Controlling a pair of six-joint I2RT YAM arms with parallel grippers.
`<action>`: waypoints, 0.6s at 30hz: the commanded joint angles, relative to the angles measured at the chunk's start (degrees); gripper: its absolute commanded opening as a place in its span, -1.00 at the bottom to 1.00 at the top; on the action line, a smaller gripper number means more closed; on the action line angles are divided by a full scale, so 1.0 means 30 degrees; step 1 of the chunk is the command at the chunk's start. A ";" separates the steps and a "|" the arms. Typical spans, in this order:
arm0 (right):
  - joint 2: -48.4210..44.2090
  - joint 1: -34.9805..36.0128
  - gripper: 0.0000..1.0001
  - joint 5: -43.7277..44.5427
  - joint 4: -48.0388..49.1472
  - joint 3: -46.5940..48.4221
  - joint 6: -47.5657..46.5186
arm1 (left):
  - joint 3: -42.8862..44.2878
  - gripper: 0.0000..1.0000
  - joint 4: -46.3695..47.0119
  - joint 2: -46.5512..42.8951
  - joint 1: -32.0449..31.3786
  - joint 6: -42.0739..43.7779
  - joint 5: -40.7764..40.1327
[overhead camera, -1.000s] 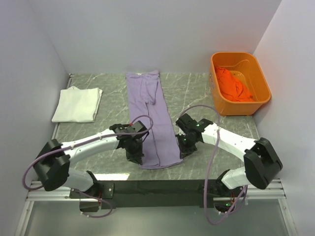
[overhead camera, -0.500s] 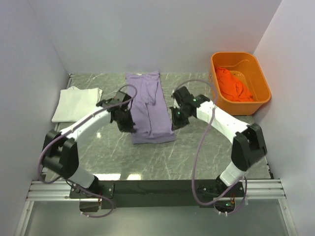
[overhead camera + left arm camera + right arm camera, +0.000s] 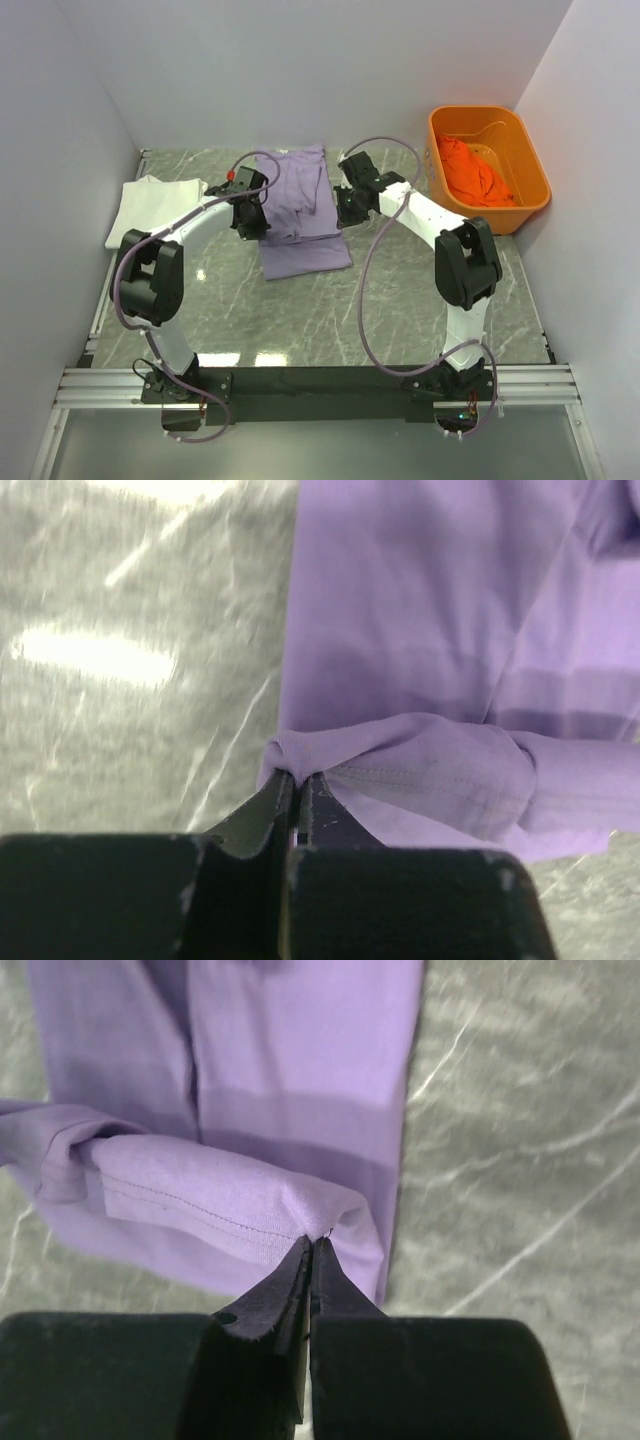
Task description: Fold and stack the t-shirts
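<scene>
T-shirts lie in three spots on the gray table (image 3: 300, 320). On the left is the white shirt (image 3: 157, 212), folded into a flat square close to the left wall.

Next comes the left gripper (image 3: 250, 224). Its two fingers are pressed tight together on the left corner of the purple shirt (image 3: 305, 255). This shirt is in the middle of the table, toward the back wall, and it makes a long strip. Its near end is lifted and bent back over the rest of the cloth. The stitched edge hangs between the two grippers, just above the flat part.

The right gripper (image 3: 346, 211) pinches the right corner of that same edge, with its fingers squeezed shut on the cloth.

On the right, at the far corner, sits the orange tub (image 3: 485, 220). The orange shirt (image 3: 473, 172) is bunched up inside it.
</scene>
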 commanded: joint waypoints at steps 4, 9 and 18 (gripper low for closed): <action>0.0740 -0.0487 -1.00 0.0445 0.1522 0.1174 -0.0404 | 0.0509 -0.96 0.2701 0.0686 0.0399 0.0761 -0.0060; 0.0741 -0.0693 -1.00 0.0504 0.1874 0.0794 -0.0433 | 0.0596 -0.96 0.3376 0.1156 0.0399 0.0820 0.0147; 0.1325 -0.1015 -1.00 0.0505 0.2110 0.0937 -0.0403 | 0.0362 -0.95 0.3758 0.1244 0.0399 0.0616 -0.0026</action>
